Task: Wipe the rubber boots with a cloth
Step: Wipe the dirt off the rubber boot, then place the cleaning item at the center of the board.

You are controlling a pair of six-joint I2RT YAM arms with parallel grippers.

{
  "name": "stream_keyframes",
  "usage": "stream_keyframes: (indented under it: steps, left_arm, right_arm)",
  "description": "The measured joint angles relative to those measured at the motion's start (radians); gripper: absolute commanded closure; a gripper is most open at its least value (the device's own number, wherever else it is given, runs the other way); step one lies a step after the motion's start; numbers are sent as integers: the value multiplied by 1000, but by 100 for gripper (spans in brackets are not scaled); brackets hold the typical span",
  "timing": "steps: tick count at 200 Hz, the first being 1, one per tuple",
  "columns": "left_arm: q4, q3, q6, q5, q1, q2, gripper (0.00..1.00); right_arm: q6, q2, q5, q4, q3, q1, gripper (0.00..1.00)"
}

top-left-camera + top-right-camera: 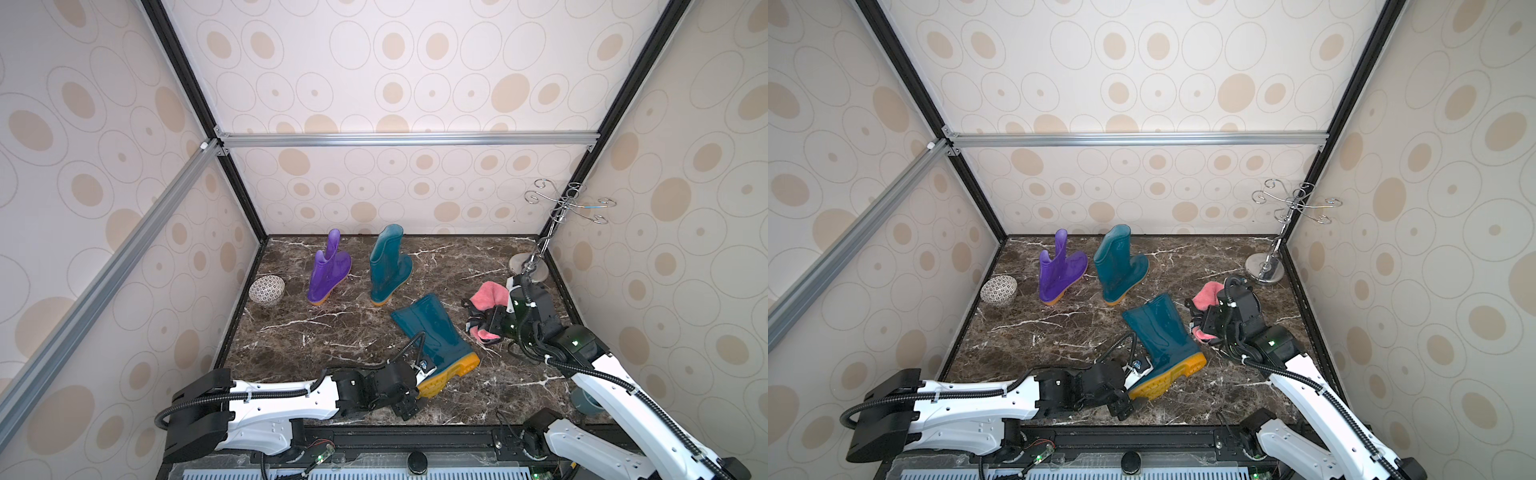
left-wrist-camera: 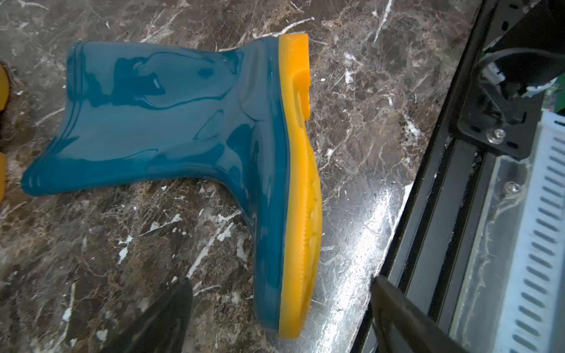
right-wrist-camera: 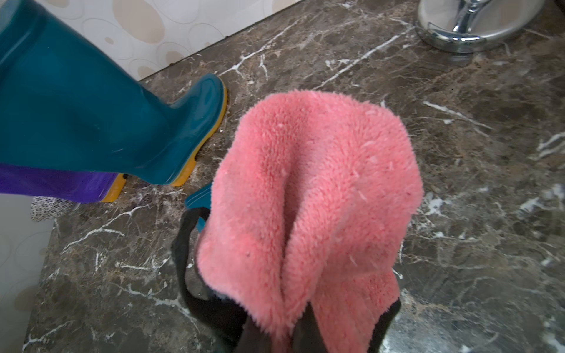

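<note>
Left wrist view: left claw wide astride glossy teal rubber boot; right wrist view: right claw gripping fluffy pink cloth. Pin sole, then wipe.

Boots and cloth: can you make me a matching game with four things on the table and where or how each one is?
Things:
1. purple boot
2. nearest teal boot
3. cloth
4. patterned bowl

Where or how:
A. pinched in the right fingers
B. by the left wall
C. lying down, shaft flat on the table
D. standing at the back

Pairs: 1-D, 2-C, 3-A, 4-B.
</note>
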Motion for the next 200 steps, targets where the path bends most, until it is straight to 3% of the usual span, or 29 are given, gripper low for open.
stream_keyframes:
  steps: [29, 61, 94, 110, 142, 182, 200]
  left_arm:
    - [-19, 94, -10, 4, 56, -57, 0]
    - [6, 138, -72, 30, 166, -106, 0]
    - [44, 140, -201, 68, 272, -56, 0]
    - [88, 126, -272, 69, 289, -24, 0]
    - [146, 104, -380, 56, 290, 29, 0]
    - [177, 104, -460, -8, 300, 93, 0]
    - [195, 101, -480, -18, 312, 108, 0]
  right_arm:
    - [5, 10, -39, -34, -13, -111, 100]
    - [12, 6, -49, -41, -21, -119, 100]
    - [13, -15, -22, -45, -21, -120, 100]
    - [31, -28, -8, -51, -31, -139, 100]
    - [103, 11, -60, -77, -48, -290, 100]
    - [170, 20, 10, -27, -90, -303, 100]
    - [190, 72, 39, -7, -92, -303, 90]
